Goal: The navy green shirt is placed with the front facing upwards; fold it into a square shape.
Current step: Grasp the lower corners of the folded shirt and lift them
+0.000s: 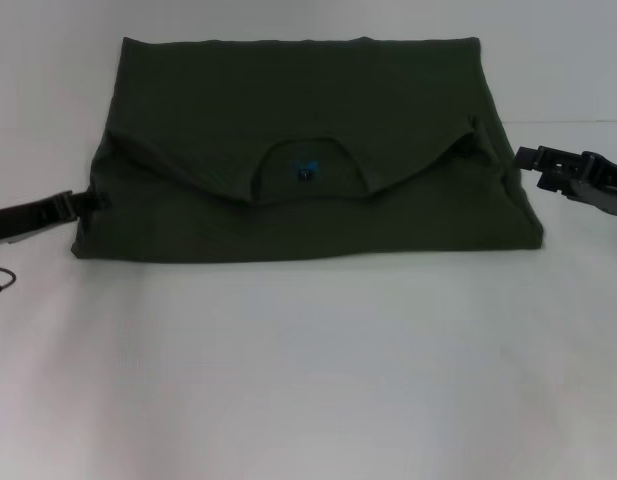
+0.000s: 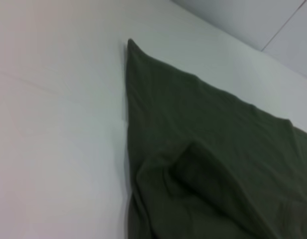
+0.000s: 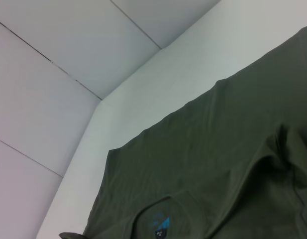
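One navy green shirt (image 1: 308, 150), folded into wide band, lying toward bench (image 1: 308, 380) far edge; one blue neck label (image 1: 306, 168) visible. Two grippers: left gripper (image 1: 88, 201) touching shirt's left edge, right gripper (image 1: 533, 157) just beside right edge; left finger opening cannot be told, right open.

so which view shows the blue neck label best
The head view: the blue neck label sits centred inside the collar opening of the shirt. The right wrist view catches it only at the frame's edge; the left wrist view misses it.
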Available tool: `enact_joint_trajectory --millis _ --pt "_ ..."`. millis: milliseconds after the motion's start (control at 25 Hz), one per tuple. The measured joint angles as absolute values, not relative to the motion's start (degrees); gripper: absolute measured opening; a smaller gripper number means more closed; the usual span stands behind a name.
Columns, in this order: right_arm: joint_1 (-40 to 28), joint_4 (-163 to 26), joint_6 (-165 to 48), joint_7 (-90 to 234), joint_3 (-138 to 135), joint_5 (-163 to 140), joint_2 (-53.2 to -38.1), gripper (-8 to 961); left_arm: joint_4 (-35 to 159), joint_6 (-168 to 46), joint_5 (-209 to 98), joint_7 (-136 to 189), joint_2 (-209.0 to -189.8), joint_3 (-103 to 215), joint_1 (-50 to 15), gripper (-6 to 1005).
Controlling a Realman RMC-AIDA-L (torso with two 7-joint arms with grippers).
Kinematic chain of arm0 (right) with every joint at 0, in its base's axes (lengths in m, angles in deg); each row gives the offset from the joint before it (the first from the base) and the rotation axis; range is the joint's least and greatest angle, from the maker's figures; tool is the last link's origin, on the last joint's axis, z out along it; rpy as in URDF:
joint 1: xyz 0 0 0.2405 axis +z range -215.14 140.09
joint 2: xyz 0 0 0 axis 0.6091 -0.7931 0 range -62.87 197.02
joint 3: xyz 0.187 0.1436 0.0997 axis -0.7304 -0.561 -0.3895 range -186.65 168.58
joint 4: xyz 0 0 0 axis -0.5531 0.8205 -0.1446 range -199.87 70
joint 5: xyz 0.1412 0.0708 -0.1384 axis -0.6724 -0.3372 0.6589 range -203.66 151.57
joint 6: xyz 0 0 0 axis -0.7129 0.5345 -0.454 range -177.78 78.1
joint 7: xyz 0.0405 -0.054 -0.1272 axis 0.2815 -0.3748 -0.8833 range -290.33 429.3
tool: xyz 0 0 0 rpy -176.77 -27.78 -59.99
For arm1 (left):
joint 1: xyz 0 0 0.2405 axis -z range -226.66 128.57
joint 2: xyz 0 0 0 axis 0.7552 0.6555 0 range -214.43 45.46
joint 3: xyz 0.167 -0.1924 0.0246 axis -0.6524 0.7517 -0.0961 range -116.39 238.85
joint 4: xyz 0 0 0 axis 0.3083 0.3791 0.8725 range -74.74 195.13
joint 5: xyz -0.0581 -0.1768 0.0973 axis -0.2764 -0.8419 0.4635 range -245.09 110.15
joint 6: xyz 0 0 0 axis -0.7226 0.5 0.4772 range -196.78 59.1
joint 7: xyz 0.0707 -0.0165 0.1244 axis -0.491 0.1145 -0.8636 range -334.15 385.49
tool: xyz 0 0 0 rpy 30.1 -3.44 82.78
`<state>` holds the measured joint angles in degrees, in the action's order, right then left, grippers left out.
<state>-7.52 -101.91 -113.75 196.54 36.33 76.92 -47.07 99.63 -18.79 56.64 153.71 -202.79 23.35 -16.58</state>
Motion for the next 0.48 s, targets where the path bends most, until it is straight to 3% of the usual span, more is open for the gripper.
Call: enact_joint_trajectory --millis 480 --pt "-6.82 -101.84 -113.90 196.42 36.13 76.77 -47.00 735 97.08 -19.84 57.11 151.60 -203.08 22.76 -16.51 607"
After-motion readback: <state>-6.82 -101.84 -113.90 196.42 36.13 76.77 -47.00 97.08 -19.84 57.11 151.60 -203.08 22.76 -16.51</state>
